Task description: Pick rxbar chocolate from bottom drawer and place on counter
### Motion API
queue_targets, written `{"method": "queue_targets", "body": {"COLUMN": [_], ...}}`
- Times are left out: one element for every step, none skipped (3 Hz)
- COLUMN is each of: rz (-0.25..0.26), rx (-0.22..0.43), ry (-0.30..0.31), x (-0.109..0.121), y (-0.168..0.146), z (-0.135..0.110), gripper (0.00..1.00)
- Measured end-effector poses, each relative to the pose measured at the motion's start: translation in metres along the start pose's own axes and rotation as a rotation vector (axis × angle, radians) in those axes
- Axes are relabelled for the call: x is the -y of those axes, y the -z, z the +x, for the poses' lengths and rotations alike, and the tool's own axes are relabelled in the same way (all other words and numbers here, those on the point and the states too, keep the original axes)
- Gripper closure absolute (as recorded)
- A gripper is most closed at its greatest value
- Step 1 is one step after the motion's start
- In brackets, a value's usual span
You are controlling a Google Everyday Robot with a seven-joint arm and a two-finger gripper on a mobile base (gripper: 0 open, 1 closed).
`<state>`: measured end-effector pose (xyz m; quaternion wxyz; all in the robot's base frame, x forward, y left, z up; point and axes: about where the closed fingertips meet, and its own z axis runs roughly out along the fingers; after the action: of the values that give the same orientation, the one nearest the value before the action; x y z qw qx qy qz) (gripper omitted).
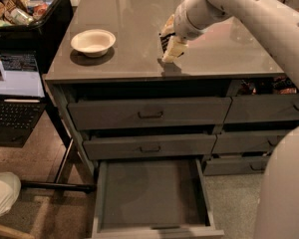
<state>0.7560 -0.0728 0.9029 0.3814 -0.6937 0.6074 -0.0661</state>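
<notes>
Likely light and slick, the rxbar chocolate suited a widthwise pinch; the gripper's (170, 48) grasp above the counter (124, 14) was unclear.

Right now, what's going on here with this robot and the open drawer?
The robot's arm reaches over the counter, with the gripper low above its front part, to the right of a white bowl. The bottom drawer is pulled open and its floor is bare, so the rxbar chocolate is not in it. Whether the gripper holds the bar, I cannot tell.
</notes>
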Motion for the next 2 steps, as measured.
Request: {"method": "queue_targets", "body": {"rz": [-0.019,-0.031], "rx": [0.022,0.036], "ry": [-0.012,-0.005], "x": [-0.0012,-0.0022], "y": [-0.0053,-0.0067], "z": [0.0024,0.0000], "gripper": [0.36,0.13]}}
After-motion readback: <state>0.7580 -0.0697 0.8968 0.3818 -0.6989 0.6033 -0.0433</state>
